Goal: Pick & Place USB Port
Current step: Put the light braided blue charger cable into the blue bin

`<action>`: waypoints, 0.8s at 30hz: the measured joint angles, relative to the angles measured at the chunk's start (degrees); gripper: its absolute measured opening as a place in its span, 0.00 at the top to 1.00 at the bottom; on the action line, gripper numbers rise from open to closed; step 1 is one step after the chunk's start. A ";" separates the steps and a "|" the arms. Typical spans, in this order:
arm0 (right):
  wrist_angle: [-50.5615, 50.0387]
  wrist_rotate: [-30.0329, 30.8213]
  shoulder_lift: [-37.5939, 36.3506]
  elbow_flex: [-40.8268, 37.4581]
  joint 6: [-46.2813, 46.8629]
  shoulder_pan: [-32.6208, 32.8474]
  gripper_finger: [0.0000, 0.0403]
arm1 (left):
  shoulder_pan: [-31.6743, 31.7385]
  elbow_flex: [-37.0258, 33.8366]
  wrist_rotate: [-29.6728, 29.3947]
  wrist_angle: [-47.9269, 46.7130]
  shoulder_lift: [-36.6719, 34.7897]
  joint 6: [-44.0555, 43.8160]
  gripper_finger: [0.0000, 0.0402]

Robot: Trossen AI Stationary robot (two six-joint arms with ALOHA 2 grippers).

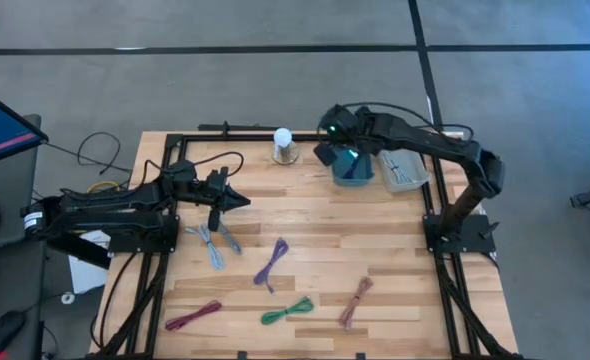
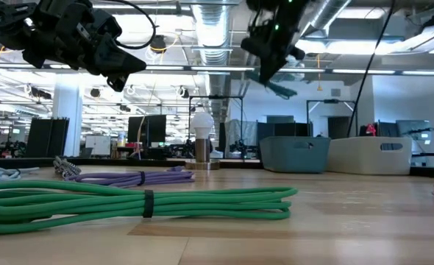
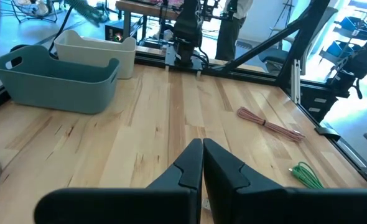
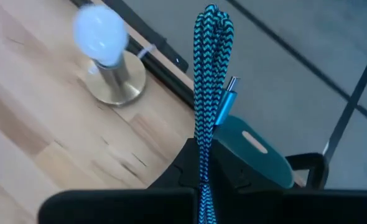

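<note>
My right gripper [image 1: 327, 152] is up in the air over the teal bin [image 1: 353, 166] at the table's far side, shut on a teal-and-black braided USB cable bundle [image 4: 207, 74]. In the low view the right gripper [image 2: 270, 46] is high above the table, with the cable [image 2: 280, 87] jutting out below it. My left gripper [image 1: 227, 200] hovers shut over the left half of the table, above a grey-blue cable [image 1: 211, 242]. In its wrist view the shut fingers [image 3: 202, 167] touch nothing. My right gripper pinches the folded cable bundle [image 4: 202, 152] between its two fingers, several strands together, fingers lying along it. The bundle reaches out past the fingertips, with its looped end [image 4: 213, 14] and a silver USB plug [image 4: 231, 83] free. It is lifted clear, above the teal bin [image 4: 253, 147].
A white bin [image 1: 404, 172] stands right of the teal one. A lamp with a white bulb [image 1: 284, 145] stands at the far edge. Purple [image 1: 271, 262], green [image 1: 287, 311], maroon [image 1: 193, 316] and pink [image 1: 356, 300] cable bundles lie on the near half.
</note>
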 joint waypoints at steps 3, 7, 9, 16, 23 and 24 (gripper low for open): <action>-0.14 -1.57 1.97 0.00 -0.29 -2.24 1.00 | -0.02 0.00 0.00 -0.03 0.00 0.00 0.97; -0.10 -2.81 3.82 -0.04 -0.90 -4.59 1.00 | -0.04 0.00 0.00 -0.19 0.00 -0.13 0.97; -0.22 -4.66 4.98 -0.04 -0.87 -5.75 1.00 | -0.05 0.00 0.01 -0.46 0.00 -0.17 0.97; -1.67 -5.93 9.49 -0.04 -0.85 -7.84 1.00 | -0.04 -0.02 0.02 -1.06 0.00 -0.22 0.97; -5.51 -5.98 13.45 -0.07 -0.42 -9.09 1.00 | -0.06 -0.02 0.02 -1.49 0.02 -0.22 0.97; -6.24 -6.01 13.97 -0.09 -0.42 -9.10 1.00 | -0.06 -0.02 0.02 -1.50 0.02 -0.22 0.97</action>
